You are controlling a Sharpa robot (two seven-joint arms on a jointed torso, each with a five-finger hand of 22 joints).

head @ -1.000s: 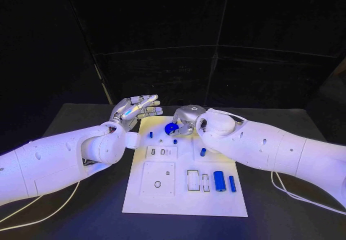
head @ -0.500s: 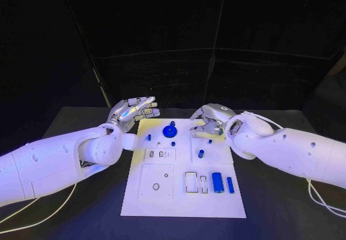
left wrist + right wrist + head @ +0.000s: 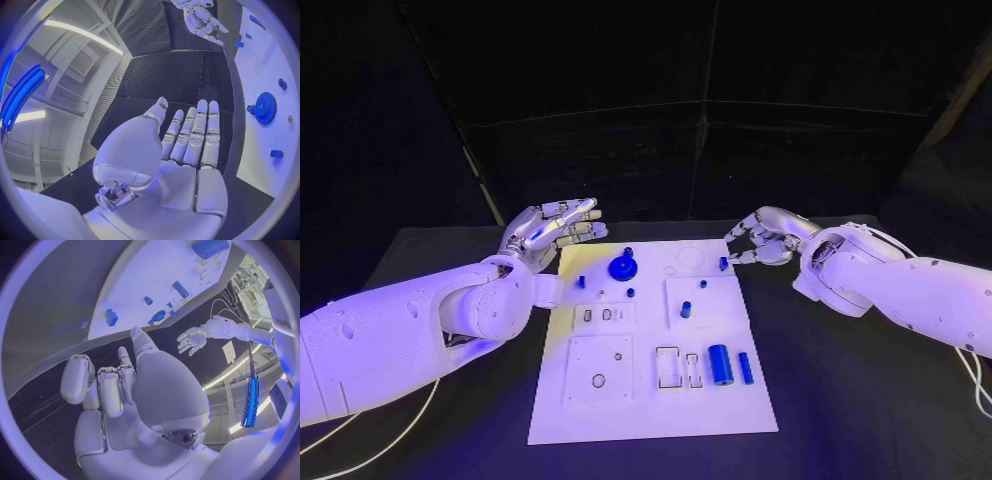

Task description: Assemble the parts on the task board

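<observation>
Both hands hover at the far end of the task board (image 3: pixel 653 400) in the head view: the left hand (image 3: pixel 550 228) is raised beside the board's far left corner, palm sideways, fingers straight and apart, holding nothing, while the right hand (image 3: pixel 764 240) hangs just off the far right corner with its fingers curled inward and nothing visible between them. On the board's far part lies a blue gear (image 3: pixel 623 268), with a few small blue pegs near it, one (image 3: pixel 724 263) at the right edge close to the right hand. Toward the near end a thick blue cylinder (image 3: pixel 720 364) and a thinner blue rod (image 3: pixel 746 368) lie side by side beside a rectangular slot (image 3: pixel 666 365). From the left wrist, the left hand (image 3: pixel 187 137) is open and empty over the black table (image 3: pixel 169 75), the gear (image 3: pixel 265 107) on the white board beside it, and the right hand (image 3: pixel 201 17) far across. From the right wrist, the right hand (image 3: pixel 119 380) shows bent fingers, empty, near the board edge where a small blue block (image 3: pixel 111 317) sits; the left hand (image 3: pixel 192 339) is spread open beyond.
</observation>
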